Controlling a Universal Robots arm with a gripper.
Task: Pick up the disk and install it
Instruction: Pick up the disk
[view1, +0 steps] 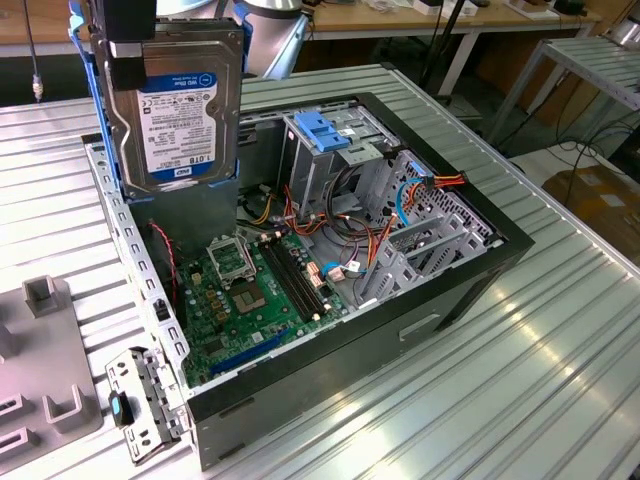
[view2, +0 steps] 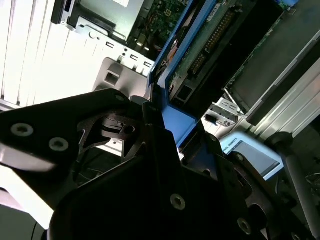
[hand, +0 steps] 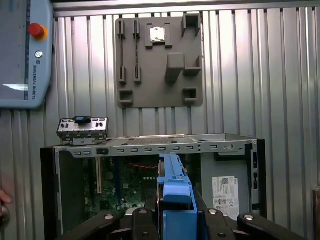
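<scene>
Now held: the disk (view1: 185, 110), upright above the open case (view1: 330, 365), likely to clear its walls.
Gripper (view1: 128, 62): clamped on the disk's blue frame.

The gripper runs off the top edge of the exterior view, and the disk blocks the far corner of the computer case (view1: 330, 365) behind it. In the first wrist view the pincer (hand: 177, 222) clamped on the disk's blue frame is cut by the picture's edge, as is the pendant (hand: 22, 55). The fine print on the disk's label is too small to read.
</scene>
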